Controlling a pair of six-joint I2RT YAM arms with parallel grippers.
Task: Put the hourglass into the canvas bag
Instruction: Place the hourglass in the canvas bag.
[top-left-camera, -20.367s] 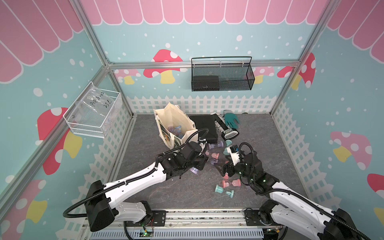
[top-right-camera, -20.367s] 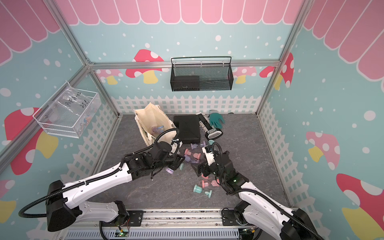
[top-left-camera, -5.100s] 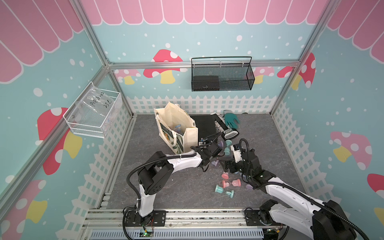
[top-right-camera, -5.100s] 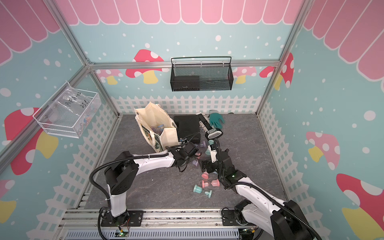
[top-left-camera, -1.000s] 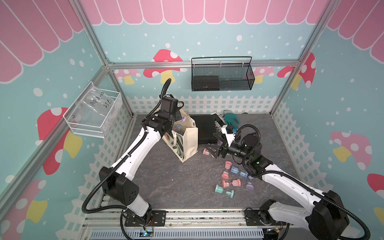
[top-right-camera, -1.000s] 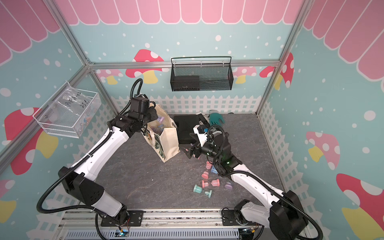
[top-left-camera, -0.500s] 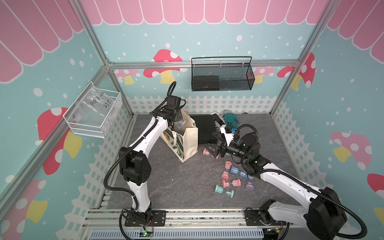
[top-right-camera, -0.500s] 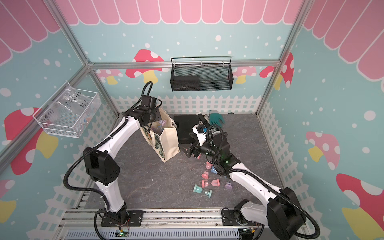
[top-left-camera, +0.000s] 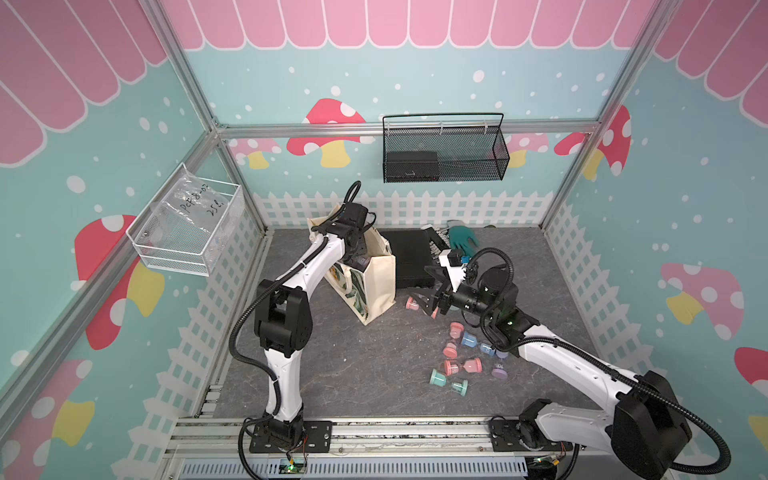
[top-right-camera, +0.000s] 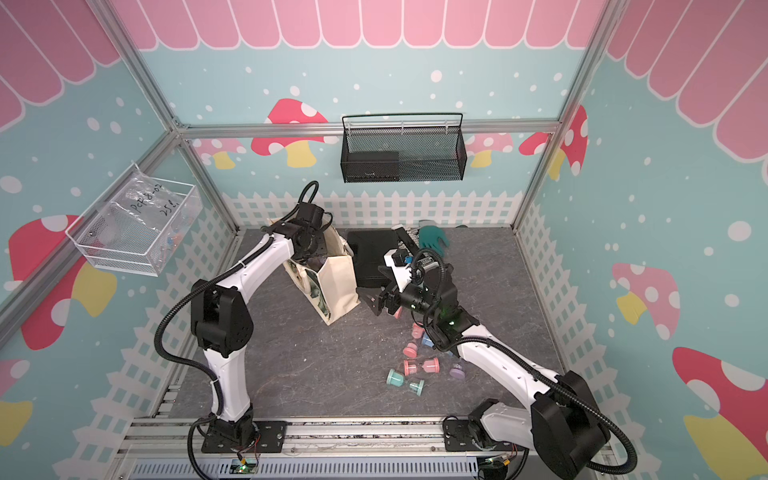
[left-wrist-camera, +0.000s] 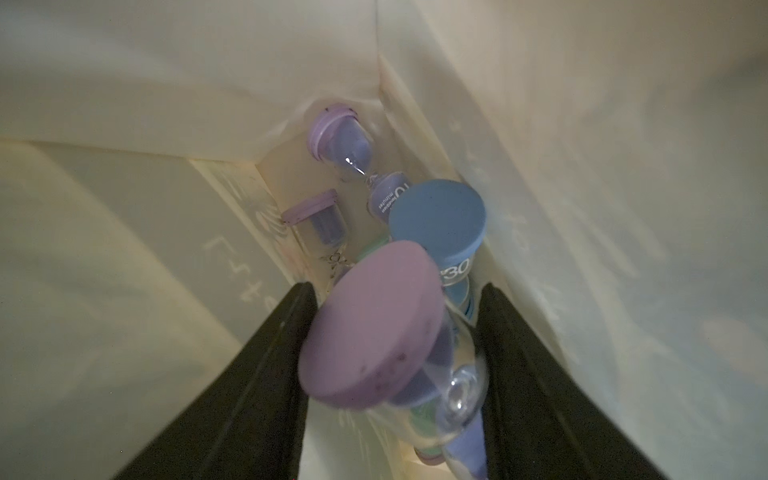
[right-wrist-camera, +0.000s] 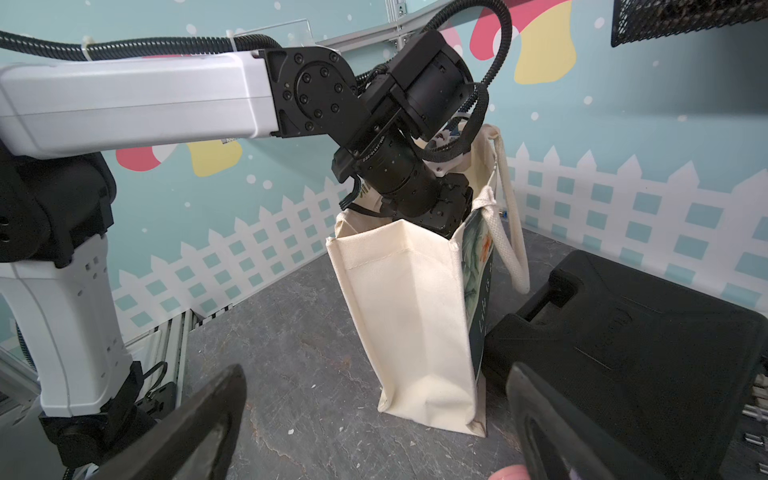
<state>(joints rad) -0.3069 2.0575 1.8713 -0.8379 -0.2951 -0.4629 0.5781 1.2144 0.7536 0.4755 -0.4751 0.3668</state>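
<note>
1. Toward the back edge of the grey stone-look tabletop (top-left-camera: 353, 365), left of centre: a boxy cream canvas bag (top-left-camera: 376, 286) with a dark green printed panel stands upright with its mouth open. It is just beside a flat black plastic case (top-left-camera: 409, 257).
2. The left gripper (left-wrist-camera: 397, 291) is down inside the bag. Its fingers are closed part-way on a purple-capped glass hourglass (left-wrist-camera: 370, 328), which is tilted and nearer the mouth than the rest.
3. Bag bottom, from the left wrist view:
   - a blue-capped hourglass marked 30 (left-wrist-camera: 438, 220)
   - a purple hourglass lying in the corner (left-wrist-camera: 353, 153)
   - a second purple one (left-wrist-camera: 320, 220) against the wall
   - a mint-green cap (left-wrist-camera: 374, 248), mostly hidden
4. The right gripper (right-wrist-camera: 376, 374) has its fingers spread wide and holds nothing. It is held well above the tabletop, facing the bag's narrow side.
5. Loose pink, blue, purple and teal hourglasses (top-left-camera: 469, 366) lie on the tabletop right of the bag.
6. A black wire basket (top-left-camera: 442, 153) on the back wall holds a dark box (top-left-camera: 411, 160).
7. A white wire bin (top-left-camera: 174, 253) on the left wall holds a clear plastic pouch with handwriting (top-left-camera: 195, 208).
</note>
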